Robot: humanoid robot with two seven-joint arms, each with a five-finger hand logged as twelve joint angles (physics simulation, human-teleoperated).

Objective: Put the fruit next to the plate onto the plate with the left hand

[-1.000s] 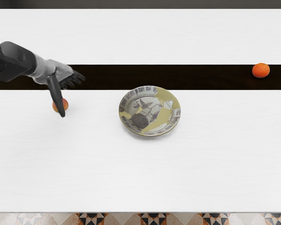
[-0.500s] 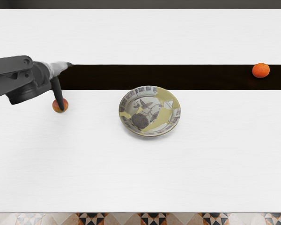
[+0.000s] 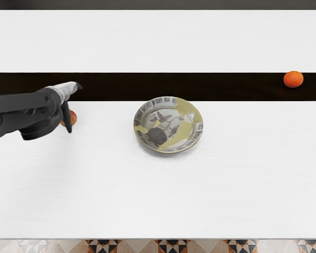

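A small orange fruit lies on the white table, left of the patterned yellow-grey plate, with a wide gap between them. My left hand has come down over the fruit and hides most of it; only its right edge shows. The dark forearm reaches in from the left edge and the pale hand shows past it, the thumb in front of the fruit and the fingertips behind, not closed on it. The plate holds no fruit. The right arm is out of view.
A second orange fruit sits far right on the dark strip that runs across the table behind the plate. A patterned floor shows along the bottom edge.
The left arm has swung lower and flatter, bringing the hand down over the fruit. The fruit has stayed in the same spot on the table. The plate has not moved.
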